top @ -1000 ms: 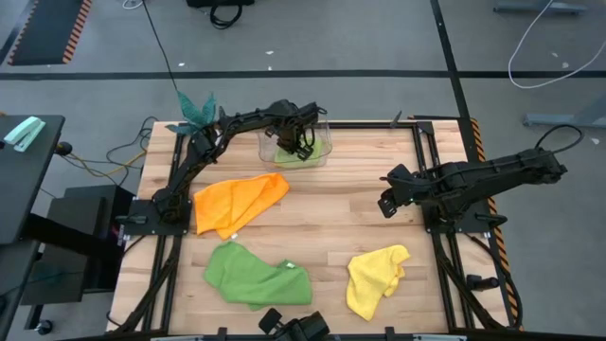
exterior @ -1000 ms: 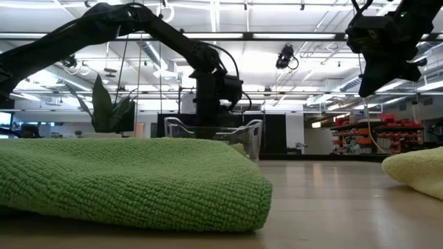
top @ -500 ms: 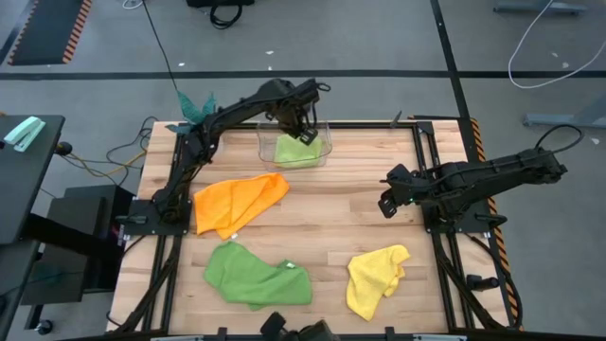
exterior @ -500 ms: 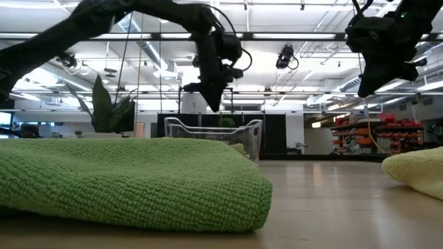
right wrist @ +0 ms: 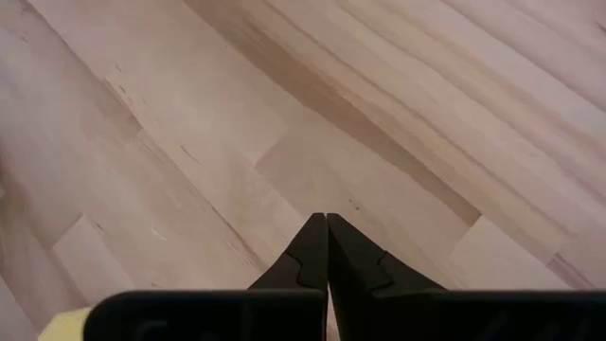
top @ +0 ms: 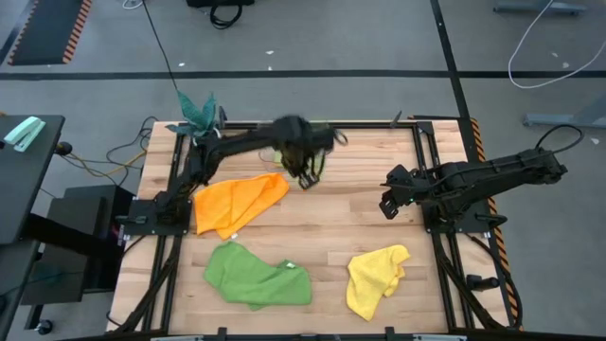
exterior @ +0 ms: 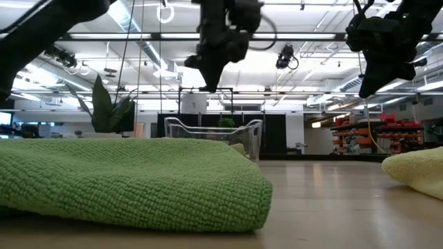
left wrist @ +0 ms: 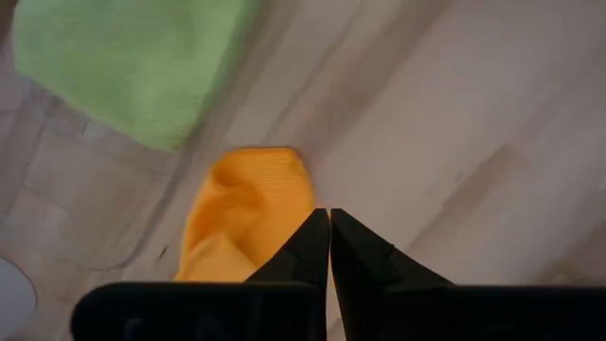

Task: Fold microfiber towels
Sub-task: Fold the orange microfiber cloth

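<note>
My left gripper hangs shut and holding nothing high over the wood, just past the orange towel's far right corner. The light lime green towel lies in the clear bin at the table's far side. The orange towel lies crumpled at the left. A darker green towel lies bunched at the near edge, and the yellow towel lies at the near right. My right gripper waits shut above bare wood at the right.
A teal-leaved plant stands at the table's far left corner. Bare wood lies in the middle of the table between the towels. Black frame rails run along the table's sides.
My left gripper has risen out of the clear bin and swung toward the table's near edge, ending over bare wood beside the orange towel. The light lime green towel stays in the bin.
</note>
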`<action>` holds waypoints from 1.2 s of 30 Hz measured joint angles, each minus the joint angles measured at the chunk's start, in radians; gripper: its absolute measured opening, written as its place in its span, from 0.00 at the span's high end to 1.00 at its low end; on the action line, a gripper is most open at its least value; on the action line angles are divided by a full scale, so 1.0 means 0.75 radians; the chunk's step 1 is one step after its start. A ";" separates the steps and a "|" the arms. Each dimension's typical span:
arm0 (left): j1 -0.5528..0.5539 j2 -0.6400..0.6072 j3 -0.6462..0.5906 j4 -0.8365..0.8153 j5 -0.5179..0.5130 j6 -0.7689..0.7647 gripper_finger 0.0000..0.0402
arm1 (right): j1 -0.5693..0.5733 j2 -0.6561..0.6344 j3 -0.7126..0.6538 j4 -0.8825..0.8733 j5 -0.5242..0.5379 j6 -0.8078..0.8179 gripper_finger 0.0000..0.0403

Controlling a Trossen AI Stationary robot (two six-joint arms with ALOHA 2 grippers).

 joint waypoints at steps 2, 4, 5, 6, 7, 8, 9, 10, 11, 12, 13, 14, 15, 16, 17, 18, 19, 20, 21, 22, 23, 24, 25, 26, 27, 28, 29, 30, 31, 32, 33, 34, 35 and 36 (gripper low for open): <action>-0.082 0.000 0.000 0.000 -0.075 -0.051 0.93 | 0.001 0.000 0.000 0.000 -0.015 0.000 0.98; -0.156 0.000 0.000 0.001 -0.137 -0.117 0.93 | 0.001 0.000 0.000 0.001 -0.021 -0.002 0.98; -0.193 0.000 0.000 0.000 -0.158 -0.156 0.93 | 0.000 0.000 0.000 0.001 -0.023 -0.005 0.98; -0.226 0.000 0.000 0.000 -0.169 -0.198 0.92 | 0.001 0.000 0.000 0.001 -0.024 -0.011 0.98; -0.256 0.000 0.000 0.000 -0.174 -0.239 0.92 | 0.001 0.000 0.000 0.001 -0.024 -0.022 0.98; -0.283 0.000 0.000 0.000 -0.176 -0.284 0.92 | 0.001 0.000 0.000 0.001 -0.024 -0.037 0.98; -0.308 0.000 0.000 0.000 -0.179 -0.329 0.92 | 0.001 0.000 0.000 0.002 -0.024 -0.049 0.98; -0.333 0.000 0.000 0.000 -0.180 -0.383 0.93 | 0.001 0.000 0.000 0.007 -0.024 -0.061 0.98; -0.357 0.000 0.000 0.000 -0.182 -0.437 0.93 | 0.001 0.000 0.000 0.013 -0.024 -0.073 0.98; -0.380 0.000 0.000 0.000 -0.188 -0.484 0.94 | 0.001 0.000 0.000 0.018 -0.025 -0.083 0.98; -0.401 0.000 0.000 0.000 -0.199 -0.523 0.94 | 0.001 0.000 0.000 0.023 -0.026 -0.094 0.98; -0.421 0.000 -0.001 0.000 -0.221 -0.564 0.95 | 0.000 0.000 0.000 0.032 -0.036 -0.107 0.98; -0.438 0.000 -0.001 0.000 -0.253 -0.615 0.95 | 0.000 0.000 0.000 0.043 -0.051 -0.118 0.98; -0.451 0.000 -0.002 0.000 -0.289 -0.671 0.95 | 0.000 0.000 0.000 0.053 -0.072 -0.134 0.98; -0.456 0.000 -0.002 0.000 -0.327 -0.722 0.96 | 0.001 0.000 0.000 0.067 -0.096 -0.152 0.98; -0.456 0.000 -0.002 0.000 -0.360 -0.772 0.96 | 0.001 0.000 0.000 0.081 -0.118 -0.172 0.98; -0.448 0.000 -0.002 -0.001 -0.389 -0.807 0.96 | 0.000 0.000 0.000 0.097 -0.138 -0.189 0.98; -0.434 0.001 -0.002 0.000 -0.404 -0.836 0.96 | 0.001 0.000 0.000 0.110 -0.155 -0.205 0.98; -0.417 0.001 -0.002 -0.001 -0.412 -0.850 0.97 | 0.000 0.000 0.000 0.123 -0.169 -0.213 0.98; -0.398 0.001 -0.002 0.000 -0.415 -0.865 0.97 | 0.000 0.000 0.000 0.133 -0.177 -0.216 0.98; -0.380 0.001 -0.002 -0.001 -0.421 -0.869 0.96 | 0.001 0.000 0.000 0.141 -0.184 -0.217 0.98; -0.364 0.002 -0.002 0.000 -0.435 -0.870 0.96 | 0.001 0.000 0.000 0.146 -0.194 -0.216 0.98; -0.349 0.003 -0.002 0.000 -0.460 -0.870 0.95 | 0.001 0.000 0.000 0.149 -0.201 -0.216 0.98; -0.335 0.003 -0.002 0.000 -0.497 -0.871 0.95 | 0.001 -0.002 0.000 0.148 -0.204 -0.215 0.98; -0.324 0.003 -0.002 0.000 -0.539 -0.877 0.95 | 0.005 -0.007 0.000 0.148 -0.204 -0.215 0.98; -0.313 0.003 -0.002 0.000 -0.568 -0.876 0.94 | 0.014 -0.012 0.000 0.149 -0.203 -0.216 0.98; -0.301 0.003 -0.002 0.000 -0.585 -0.866 0.94 | 0.023 -0.023 0.000 0.148 -0.203 -0.216 0.98; -0.289 0.003 -0.002 -0.001 -0.595 -0.843 0.94 | 0.032 -0.034 0.000 0.150 -0.203 -0.216 0.98; -0.275 0.002 -0.002 0.000 -0.598 -0.827 0.94 | 0.040 -0.047 0.000 0.152 -0.197 -0.215 0.98; -0.262 -0.001 -0.002 0.000 -0.596 -0.805 0.95 | 0.050 -0.063 0.000 0.150 -0.188 -0.214 0.98; -0.249 -0.006 -0.002 -0.001 -0.596 -0.794 0.96 | 0.059 -0.079 0.000 0.151 -0.173 -0.211 0.98; -0.235 -0.015 -0.002 0.000 -0.597 -0.785 0.96 | 0.067 -0.097 0.000 0.151 -0.158 -0.206 0.98; -0.220 -0.027 -0.003 0.000 -0.598 -0.766 0.97 | 0.074 -0.115 0.000 0.151 -0.144 -0.201 0.98; -0.208 -0.040 -0.003 0.000 -0.598 -0.746 0.97 | 0.082 -0.131 0.000 0.151 -0.131 -0.189 0.98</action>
